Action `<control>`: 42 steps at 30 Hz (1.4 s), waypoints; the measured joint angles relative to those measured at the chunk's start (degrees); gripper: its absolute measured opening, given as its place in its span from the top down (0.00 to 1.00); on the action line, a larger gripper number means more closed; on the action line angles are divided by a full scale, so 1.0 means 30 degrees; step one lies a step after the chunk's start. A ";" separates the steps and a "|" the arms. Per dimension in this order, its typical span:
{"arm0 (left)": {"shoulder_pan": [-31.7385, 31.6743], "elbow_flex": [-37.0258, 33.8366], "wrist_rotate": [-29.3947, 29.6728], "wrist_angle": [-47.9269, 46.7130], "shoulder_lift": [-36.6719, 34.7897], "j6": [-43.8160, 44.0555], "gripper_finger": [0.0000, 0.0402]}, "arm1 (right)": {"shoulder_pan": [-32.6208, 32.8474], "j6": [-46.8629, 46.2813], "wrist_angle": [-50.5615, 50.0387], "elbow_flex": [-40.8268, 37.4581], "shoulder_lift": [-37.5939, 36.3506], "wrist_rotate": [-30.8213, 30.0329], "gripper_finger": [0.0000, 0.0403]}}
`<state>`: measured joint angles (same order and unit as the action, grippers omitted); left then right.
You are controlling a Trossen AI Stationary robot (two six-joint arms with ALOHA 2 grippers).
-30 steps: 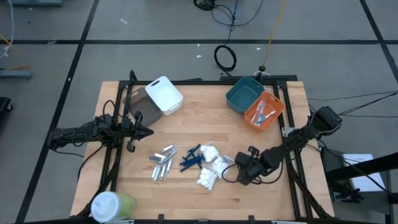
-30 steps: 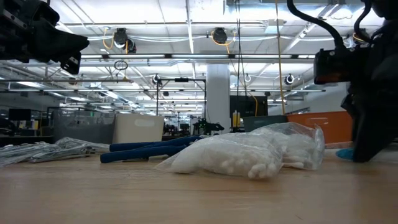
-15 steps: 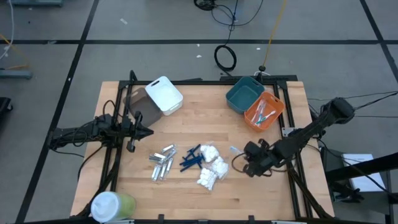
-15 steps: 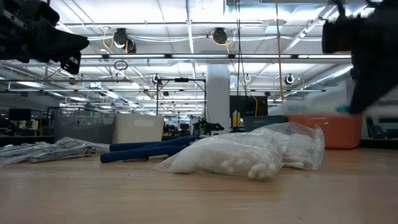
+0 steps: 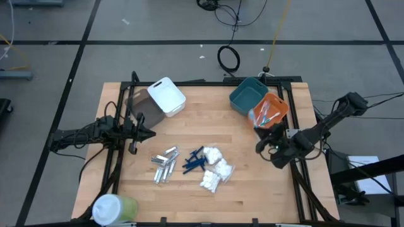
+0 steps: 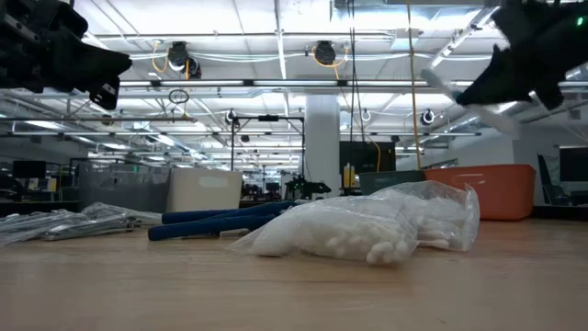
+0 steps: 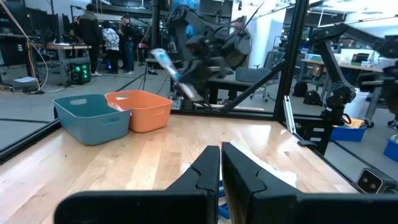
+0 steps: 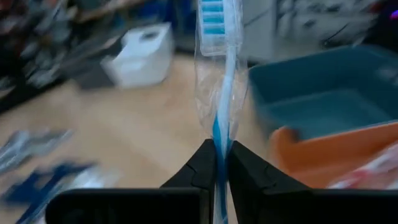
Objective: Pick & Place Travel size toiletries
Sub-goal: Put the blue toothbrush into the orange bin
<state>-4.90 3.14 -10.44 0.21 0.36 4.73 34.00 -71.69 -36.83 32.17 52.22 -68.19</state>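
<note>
My right gripper (image 5: 264,140) is shut on a thin clear-wrapped stick with a teal-blue tip (image 8: 219,68), held in the air just near of the orange bin (image 5: 268,112). The stick also shows in the low view (image 6: 443,83) and the left wrist view (image 7: 166,65). On the table's middle lie small silver tubes (image 5: 164,166), dark blue sticks (image 5: 194,160) and white crinkly packets (image 5: 214,171). My left gripper (image 5: 151,133) is shut and empty at the table's left side, above the wood. My right gripper pinches the stick's thin handle (image 8: 219,135) in its clear wrapper between the two fingers. The teal-blue tip end sticks out ahead of the fingers. The stick is lifted clear of the table.
A teal bin (image 5: 248,96) stands beside the orange bin at the far right; the orange bin holds several similar sticks. A white bin (image 5: 166,96) stands at the far left. A white-lidded green cup (image 5: 113,208) stands at the near left corner.
My right gripper has risen from the table beside the white packets and gone toward the far right, to the orange bin, carrying the stick. The stick's teal tip, which lay at table level, is now lifted clear.
</note>
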 joint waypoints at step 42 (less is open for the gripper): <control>0.0004 0.0000 0.0000 0.0000 0.0000 0.0000 0.96 | -0.5326 0.9210 2.0180 -0.9941 -0.2760 -0.7287 0.65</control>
<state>-4.89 3.14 -10.44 0.21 0.36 4.73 18.02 -44.06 23.71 2.35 43.94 -90.05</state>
